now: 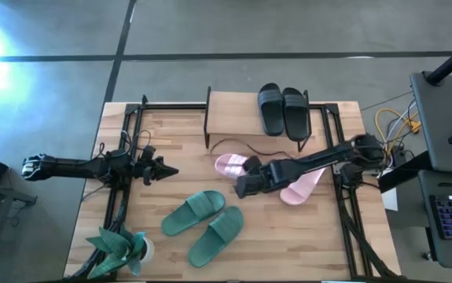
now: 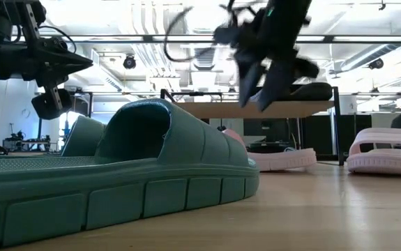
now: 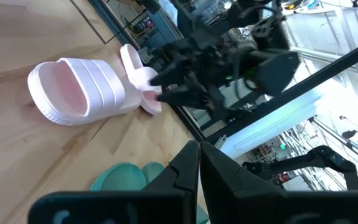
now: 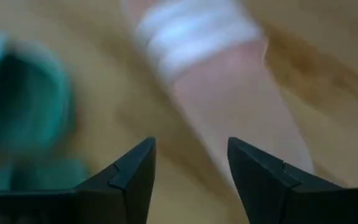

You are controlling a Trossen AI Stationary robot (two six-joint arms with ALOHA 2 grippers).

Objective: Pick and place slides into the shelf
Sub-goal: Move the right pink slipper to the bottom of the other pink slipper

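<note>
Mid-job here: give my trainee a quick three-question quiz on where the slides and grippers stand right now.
1. True or false: the black slides sit on the shelf.
2. Which pair lies nearest the plant? A) pink B) green C) black
3. Fill in: the right gripper hangs open over a ____ slide.

Key:
1. True.
2. B, the green slides.
3. Pink; it is the pink slide, while the left gripper waits shut, empty.

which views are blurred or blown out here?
High view: glare at the left edge. Low view: backlit ceiling, right gripper dark, smeared. Right wrist view: pink slide and green slide blurred, fingers sharp. Left wrist view: bright windows, pink slide clear.
</note>
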